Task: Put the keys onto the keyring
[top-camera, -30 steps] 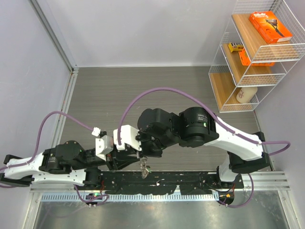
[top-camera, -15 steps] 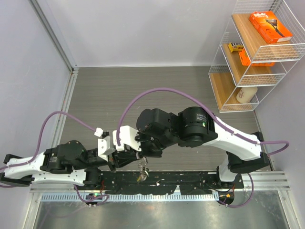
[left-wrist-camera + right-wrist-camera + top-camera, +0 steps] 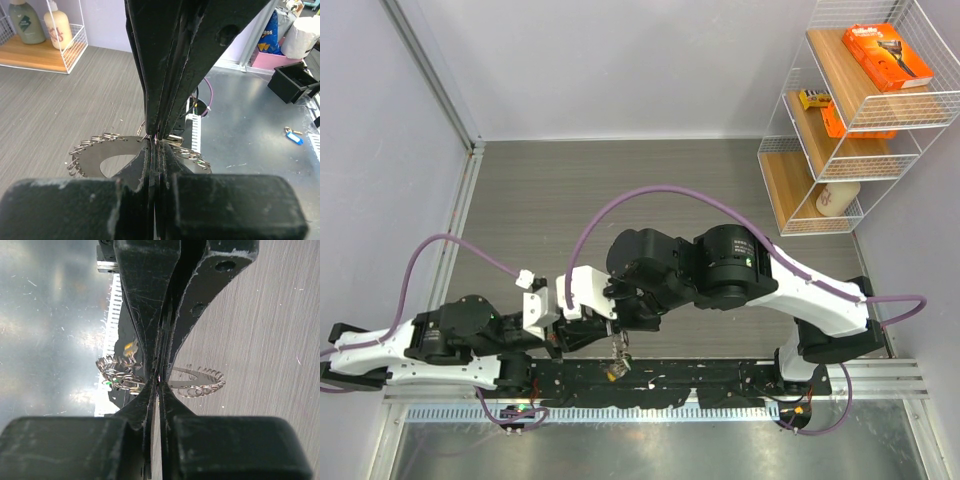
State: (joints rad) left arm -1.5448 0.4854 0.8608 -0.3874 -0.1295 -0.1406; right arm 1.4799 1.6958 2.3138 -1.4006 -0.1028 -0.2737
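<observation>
While the keyring (image 3: 619,354) hangs clear of the table (image 3: 650,190) near its front edge, both arms meet on it from either side: the left gripper (image 3: 152,136) has its fingers pressed flat together with only a sliver of silver wire showing at the tips, and the right gripper (image 3: 159,377) is likewise pinched tight on the thin metal, loops of it sticking out to both sides of its fingers. Whether each pinch lands on the ring's own wire or on one of the small wire loops fanned around it cannot be told from the wrist views. A small green tag (image 3: 108,383) dangles on the right gripper's side of the bundle. This looks like a light but awkward load: hard, smooth and slippery, with the many small wire loops free to swing and slide round the ring, so the bundle will likely shift under any tilt. The ring itself is probably springy and stiff to part, so the best hold is on bare wire close to the split, gripped squarely across the fingertips
</observation>
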